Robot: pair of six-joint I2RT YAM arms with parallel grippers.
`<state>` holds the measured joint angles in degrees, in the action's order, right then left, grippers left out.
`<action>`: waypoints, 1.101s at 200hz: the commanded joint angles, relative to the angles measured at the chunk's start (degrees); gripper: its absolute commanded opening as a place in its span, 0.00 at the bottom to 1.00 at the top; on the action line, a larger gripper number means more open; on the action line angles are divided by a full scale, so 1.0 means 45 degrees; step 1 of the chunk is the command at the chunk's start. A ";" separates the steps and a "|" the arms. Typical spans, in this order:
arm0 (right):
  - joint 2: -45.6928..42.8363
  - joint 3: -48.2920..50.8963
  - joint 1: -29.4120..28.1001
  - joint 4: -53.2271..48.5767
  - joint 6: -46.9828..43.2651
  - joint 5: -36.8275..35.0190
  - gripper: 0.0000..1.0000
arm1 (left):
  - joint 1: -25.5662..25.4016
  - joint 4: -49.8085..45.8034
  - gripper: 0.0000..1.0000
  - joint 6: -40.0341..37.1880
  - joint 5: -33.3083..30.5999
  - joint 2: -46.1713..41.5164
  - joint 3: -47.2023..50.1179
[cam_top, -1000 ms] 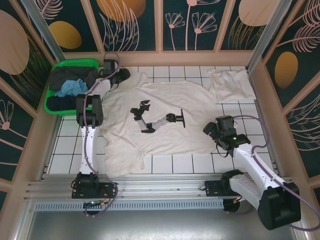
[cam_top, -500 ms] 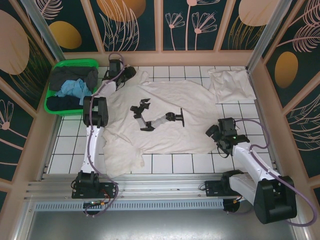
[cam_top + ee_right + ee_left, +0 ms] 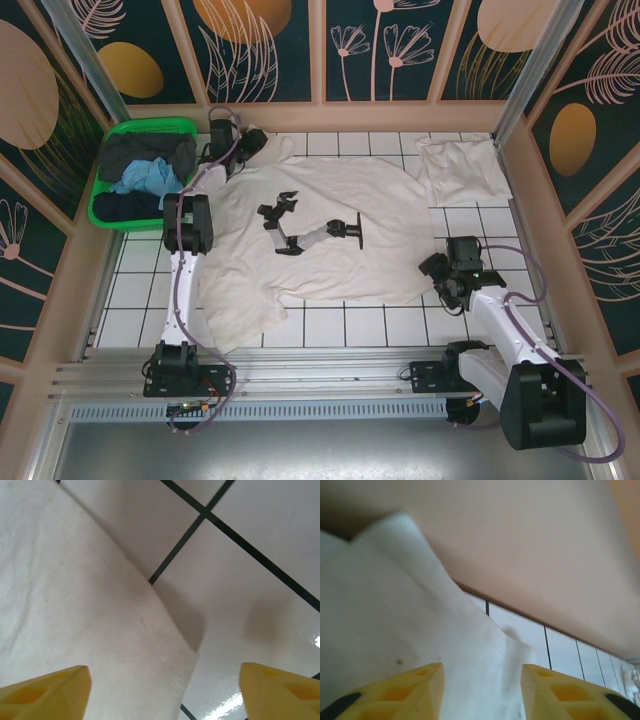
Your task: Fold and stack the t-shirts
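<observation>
Left gripper is at the far left corner of the big, thin, crumpled white t-shirt spread on the tiled table. The right gripper is at its near right edge. A folded white t-shirt lies far right.

From the left wrist, my yellow fingers are spread apart over cloth.

From the right wrist, the fingers are spread wide around the hem corner. I think both should go low, pinch the edge and lift together.

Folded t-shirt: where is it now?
In the top external view, the folded t-shirt lies at the table's far right corner, right of the spread t-shirt.
</observation>
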<state>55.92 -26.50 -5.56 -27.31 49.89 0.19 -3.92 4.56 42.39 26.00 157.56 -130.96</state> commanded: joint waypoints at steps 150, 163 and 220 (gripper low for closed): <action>0.1961 -0.1449 -0.0309 0.2493 -0.3000 0.1505 0.22 | -0.4524 -0.4360 0.34 -0.2684 -0.6799 -2.0041 1.9391; 0.2358 -0.2053 -0.0318 0.2445 -0.3307 0.1417 0.21 | -0.5167 -0.4836 0.31 -0.1949 -0.6772 -2.0623 2.0161; 0.4290 -0.5163 -0.0248 0.1484 -0.4644 0.0813 0.42 | -0.7280 -0.7429 0.35 -0.0604 -0.6337 -2.0464 2.1191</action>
<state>73.47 -45.04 -7.09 -18.11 32.77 5.34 -33.50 -21.47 35.90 -1.63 64.93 -34.98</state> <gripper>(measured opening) 0.387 0.352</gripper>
